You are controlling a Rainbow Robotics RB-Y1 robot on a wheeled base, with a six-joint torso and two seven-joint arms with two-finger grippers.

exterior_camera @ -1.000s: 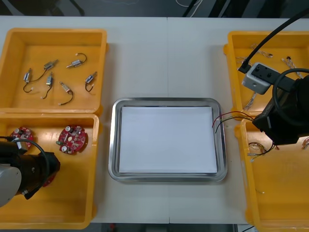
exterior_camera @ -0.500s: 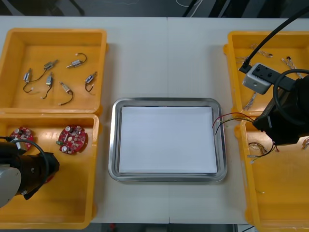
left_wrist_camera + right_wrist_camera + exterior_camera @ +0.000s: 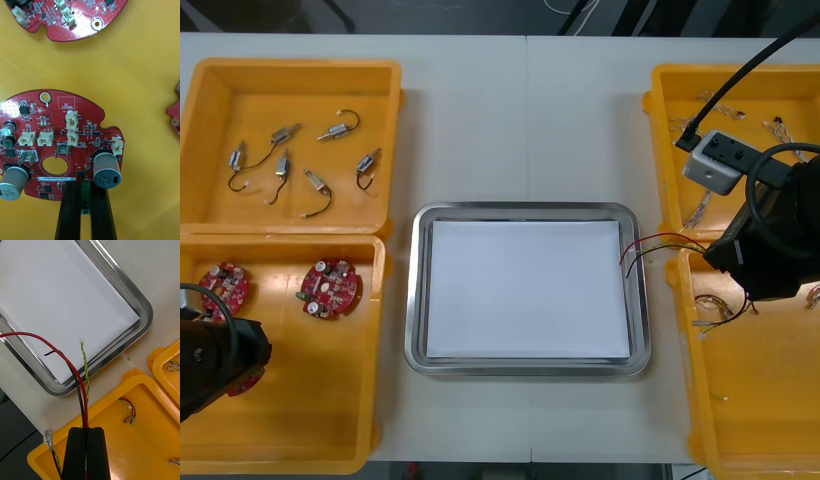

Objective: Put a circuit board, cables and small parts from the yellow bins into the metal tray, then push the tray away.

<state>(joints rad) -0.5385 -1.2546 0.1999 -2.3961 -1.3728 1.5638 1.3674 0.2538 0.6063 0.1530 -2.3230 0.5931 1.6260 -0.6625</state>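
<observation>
L claw [image 3: 85, 185] had pulled back toward the near-left corner of the table [image 3: 530, 120] vs. half a sec earlier, inside the near-left yellow bin [image 3: 376, 340]. Its fingers stood narrow, pinched on the rim of a round red circuit board [image 3: 56, 131]. The board had come along w/ it: in the front view a red sliver sat right by the arm, closer to the left edge than before. The other boards [image 3: 330, 290] lay untouched toward that bin's far side. Judgement: the grip looked made, so the board was prob. being lifted or dragged free. Next it would need carrying to the metal tray [image 3: 416, 300] at mid-table, which held only its white liner.

R claw [image 3: 85, 429] had barely shifted in that time and hung over the near-right bin [image 3: 686, 330] by the right edge. Its fingers were closed tight on the red and black cables [image 3: 60, 352], and a twisted yellow-green cable [image 3: 85, 371] rose w/ them. The free ends reached over the tray's right rim, not yet dropped. The edge grip on the board looked thin and could slip.
</observation>
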